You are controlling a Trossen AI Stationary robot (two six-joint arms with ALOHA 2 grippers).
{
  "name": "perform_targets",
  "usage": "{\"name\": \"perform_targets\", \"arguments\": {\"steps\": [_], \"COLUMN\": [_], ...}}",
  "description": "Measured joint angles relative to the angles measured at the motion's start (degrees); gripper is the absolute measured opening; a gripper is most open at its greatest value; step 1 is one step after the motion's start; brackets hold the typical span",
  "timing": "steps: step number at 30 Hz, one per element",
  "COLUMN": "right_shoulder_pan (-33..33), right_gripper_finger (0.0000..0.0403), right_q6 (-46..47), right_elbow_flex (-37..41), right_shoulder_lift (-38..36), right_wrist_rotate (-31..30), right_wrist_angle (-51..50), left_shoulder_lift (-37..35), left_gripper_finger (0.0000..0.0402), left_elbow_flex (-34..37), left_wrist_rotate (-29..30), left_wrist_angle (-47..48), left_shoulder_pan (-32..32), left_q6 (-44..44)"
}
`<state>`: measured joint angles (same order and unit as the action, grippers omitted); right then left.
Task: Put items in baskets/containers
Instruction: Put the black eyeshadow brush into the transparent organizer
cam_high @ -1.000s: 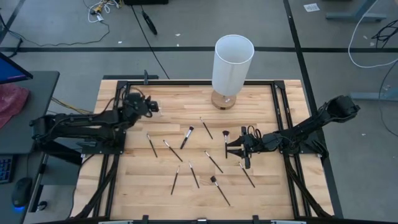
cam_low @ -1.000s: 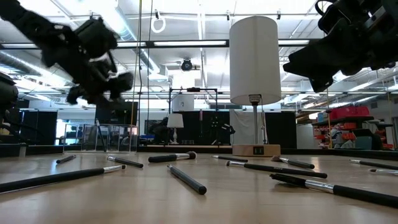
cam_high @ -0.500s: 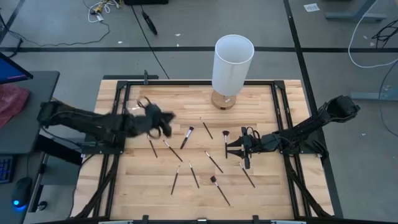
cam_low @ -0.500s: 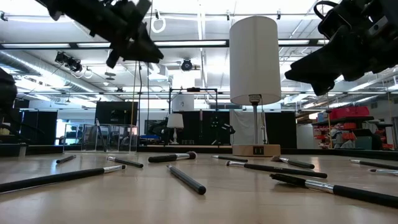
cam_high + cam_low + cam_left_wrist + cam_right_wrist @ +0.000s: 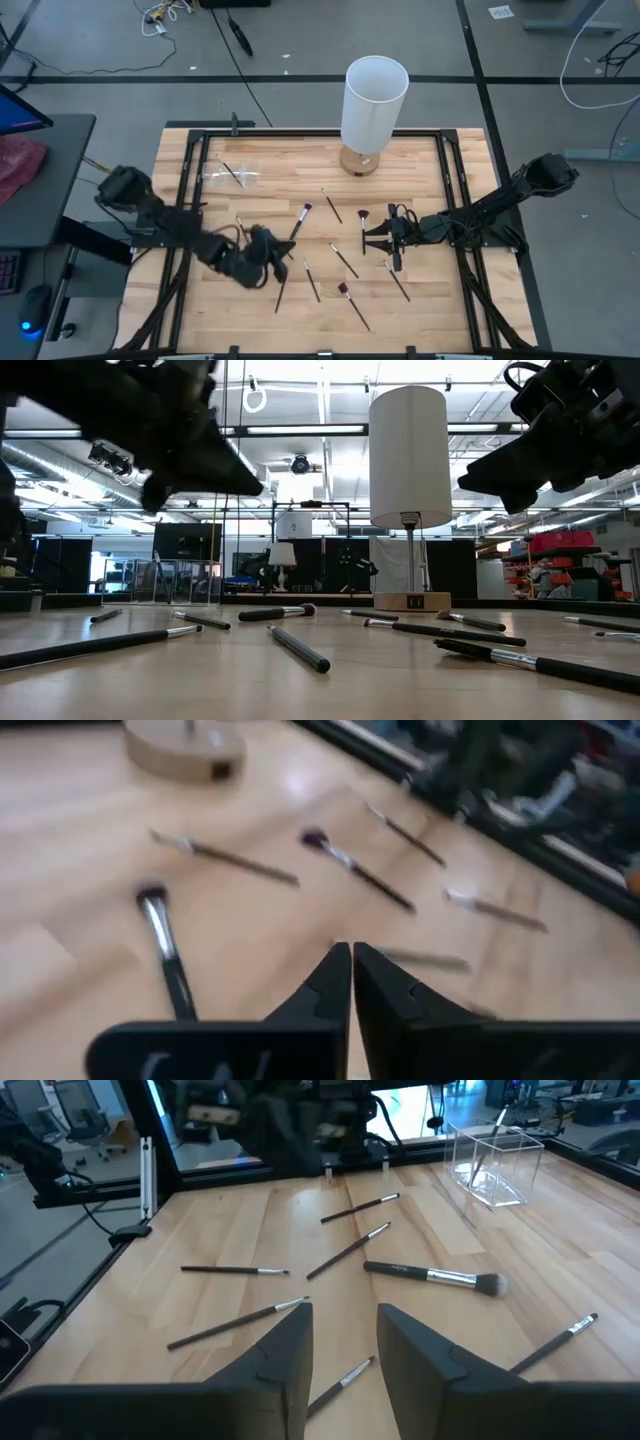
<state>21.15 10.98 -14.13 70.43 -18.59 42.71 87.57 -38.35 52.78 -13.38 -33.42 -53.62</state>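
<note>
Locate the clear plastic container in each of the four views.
High view: the clear container sits far left on the table.
Low view: container left of centre, far back.
Left wrist view: not in it.
Right wrist view: container at the table's far side.
Shared landmark: the white cylinder, in high and low views.

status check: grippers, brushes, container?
Left gripper shut, empty, over the brushes. Right gripper open, waiting mid-table. One brush in the clear container.

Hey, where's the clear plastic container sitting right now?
In the high view the clear container sits on the table's far left, left of the white cylinder, with one brush already inside. The left gripper is nearer the front.
</note>
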Motion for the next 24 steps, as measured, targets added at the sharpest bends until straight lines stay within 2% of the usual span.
{"name": "perform_targets", "arguments": {"steps": [6, 10, 14, 17, 24], "right_shoulder_pan": [-0.1, -0.9, -1.7, -2.0, -2.0], "right_gripper_finger": [0.0115, 0.0115, 0.0115, 0.0115, 0.0115], "right_q6": [-4.7, -7.0, -7.4, -7.1, -5.6], "right_elbow_flex": [0.0, 0.0, 0.0, 0.0, 0.0], "right_shoulder_lift": [0.0, 0.0, 0.0, 0.0, 0.0], "right_wrist_rotate": [0.0, 0.0, 0.0, 0.0, 0.0], "right_wrist_angle": [0.2, 1.1, 0.9, 0.9, -0.4], "left_shoulder_lift": [3.9, 6.1, 9.7, 13.7, 23.3], "left_gripper_finger": [0.0003, 0.0002, 0.0001, 0.0001, 0.0001], "left_elbow_flex": [-2.2, -9.7, -21.3, -28.9, -39.1], "left_wrist_rotate": [-0.1, -0.7, -5.7, -9.9, -21.0], "left_wrist_angle": [3.2, 19.1, 41.3, 51.7, 58.7], "left_shoulder_pan": [-7.1, -8.4, -6.7, -5.3, -5.2], "left_q6": [-13.2, -21.9, -29.4, -32.2, -37.0]}}
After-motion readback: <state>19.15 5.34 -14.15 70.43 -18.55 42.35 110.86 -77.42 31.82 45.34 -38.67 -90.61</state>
